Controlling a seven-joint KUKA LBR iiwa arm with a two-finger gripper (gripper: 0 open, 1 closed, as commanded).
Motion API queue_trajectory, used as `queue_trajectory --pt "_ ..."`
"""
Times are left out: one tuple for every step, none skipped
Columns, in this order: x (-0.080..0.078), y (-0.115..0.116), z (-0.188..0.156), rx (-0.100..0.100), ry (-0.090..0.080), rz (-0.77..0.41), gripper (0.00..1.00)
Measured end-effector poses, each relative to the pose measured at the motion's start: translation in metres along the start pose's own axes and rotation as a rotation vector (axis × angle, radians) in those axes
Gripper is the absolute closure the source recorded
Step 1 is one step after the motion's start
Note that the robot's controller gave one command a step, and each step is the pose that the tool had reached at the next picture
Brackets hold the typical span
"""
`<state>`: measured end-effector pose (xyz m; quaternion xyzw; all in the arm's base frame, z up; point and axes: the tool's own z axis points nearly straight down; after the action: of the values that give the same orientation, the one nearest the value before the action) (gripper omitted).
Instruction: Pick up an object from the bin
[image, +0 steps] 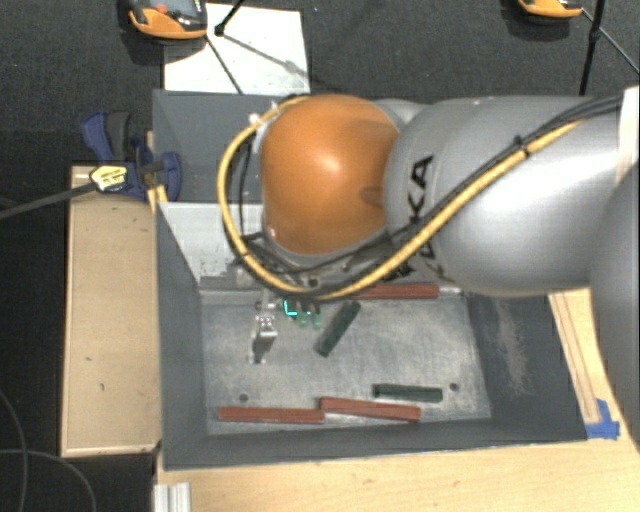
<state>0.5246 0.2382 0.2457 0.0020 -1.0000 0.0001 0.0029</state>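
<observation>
Short dark green stick, flat and tilted, near the middle of the bin.

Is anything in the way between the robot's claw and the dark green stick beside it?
Nothing visible. The gripper hangs right beside the tilted dark green stick, with bare bin floor between them.

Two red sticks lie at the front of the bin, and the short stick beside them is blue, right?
No. The camera view shows the short stick is dark green, not blue. It does lie beside the two red sticks at the front.
</observation>
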Motion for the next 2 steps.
queue_trajectory --pt "-0.002 -0.001 -0.005 -0.002 -0.008 0.005 0.0" --pt "0.02 -0.026 0.036 -0.003 -0.013 -0.057 0.0"
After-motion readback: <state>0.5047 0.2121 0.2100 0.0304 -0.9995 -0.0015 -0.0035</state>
